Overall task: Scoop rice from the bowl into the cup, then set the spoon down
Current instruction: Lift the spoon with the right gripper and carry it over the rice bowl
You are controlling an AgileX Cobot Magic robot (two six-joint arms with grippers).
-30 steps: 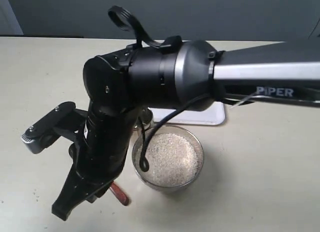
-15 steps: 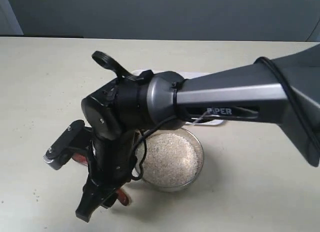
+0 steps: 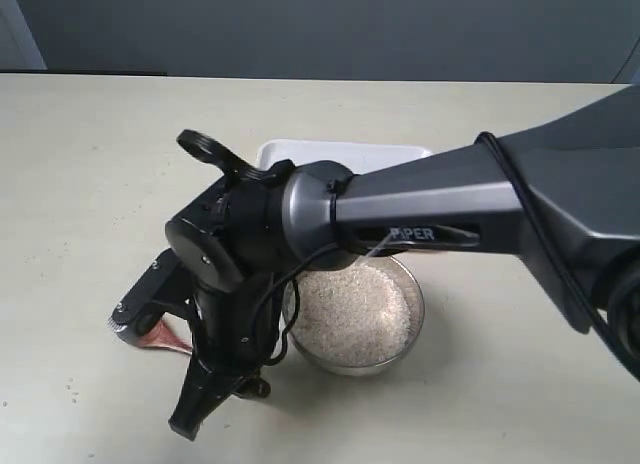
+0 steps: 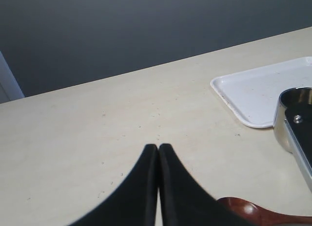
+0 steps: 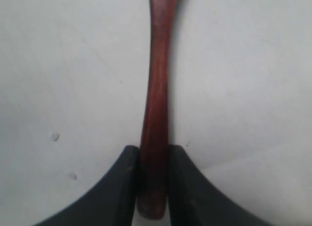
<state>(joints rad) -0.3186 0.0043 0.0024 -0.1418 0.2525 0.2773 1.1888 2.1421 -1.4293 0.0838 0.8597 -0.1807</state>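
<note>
Holding the spoon: right gripper [image 5: 153, 155], black fingers [image 5: 129, 187] clamped on both sides of the slim handle of the dark reddish-brown wooden spoon [image 5: 158, 65]; grip visible only in the right wrist view.
Spoon in exterior view: just a short red-brown strip [image 3: 162, 338] left of the lowered wrist, close to the beige tabletop [image 3: 90, 164]; contact with the tabletop impossible to tell.
Spoon scoop: oval end [image 4: 253, 211] seen in the left wrist view, near the cup.
Left gripper [image 4: 158, 148]: fingers pressed together, nothing between them; seen only in its own wrist view.
Wide round shiny steel bowl [image 3: 418, 309]: on the tabletop just right of the right wrist, filled with small white rice grains [image 3: 355, 309].
Small shiny steel cup [image 4: 280, 126]: beside the white rectangular tray [image 4: 258, 94], partly behind a black arm part; hidden by the arm in the exterior view.
</note>
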